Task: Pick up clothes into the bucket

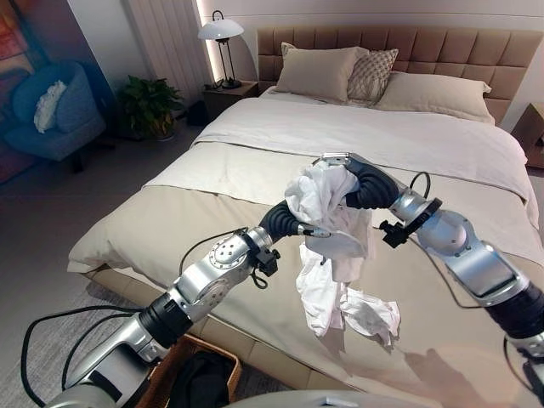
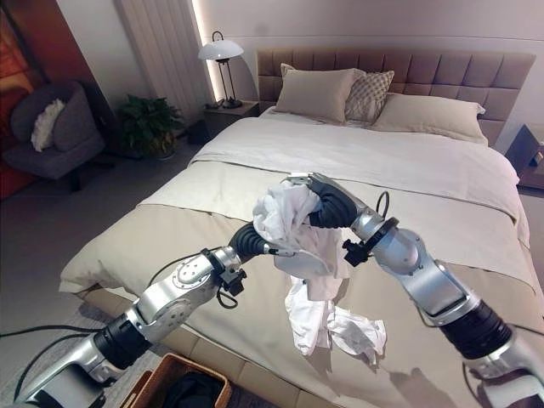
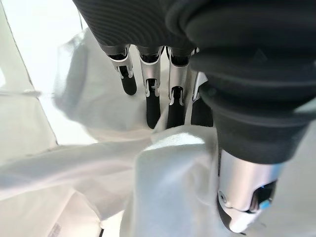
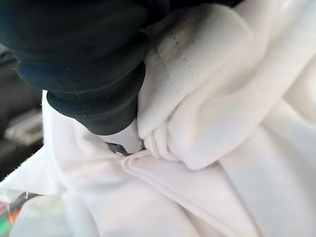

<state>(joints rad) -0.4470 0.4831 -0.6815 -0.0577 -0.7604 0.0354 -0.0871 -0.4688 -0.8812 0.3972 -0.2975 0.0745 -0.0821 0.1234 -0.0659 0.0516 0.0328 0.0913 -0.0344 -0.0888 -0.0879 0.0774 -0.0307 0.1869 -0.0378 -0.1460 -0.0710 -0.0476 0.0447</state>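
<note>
A white garment (image 1: 323, 200) hangs bunched above the foot of the beige bed (image 1: 170, 221), its lower end trailing onto the cover. From the lower left, my left hand (image 1: 282, 221) reaches under the bunch. The left wrist view shows its fingers (image 3: 148, 94) and thumb with a fold of the white cloth (image 3: 168, 187) lying against them. My right hand (image 1: 370, 185) comes in from the right and grips the top of the bunch, which is pressed against it in the right wrist view (image 4: 222, 98). A brown wicker basket (image 2: 161, 367) with a dark cloth inside stands on the floor below my left arm.
Pillows (image 1: 319, 72) lie against the padded headboard. A lamp (image 1: 219, 34) stands on a nightstand at the bed's far left, with a potted plant (image 1: 149, 104) and a blue armchair (image 1: 51, 115) further left. A rug covers the floor by the basket.
</note>
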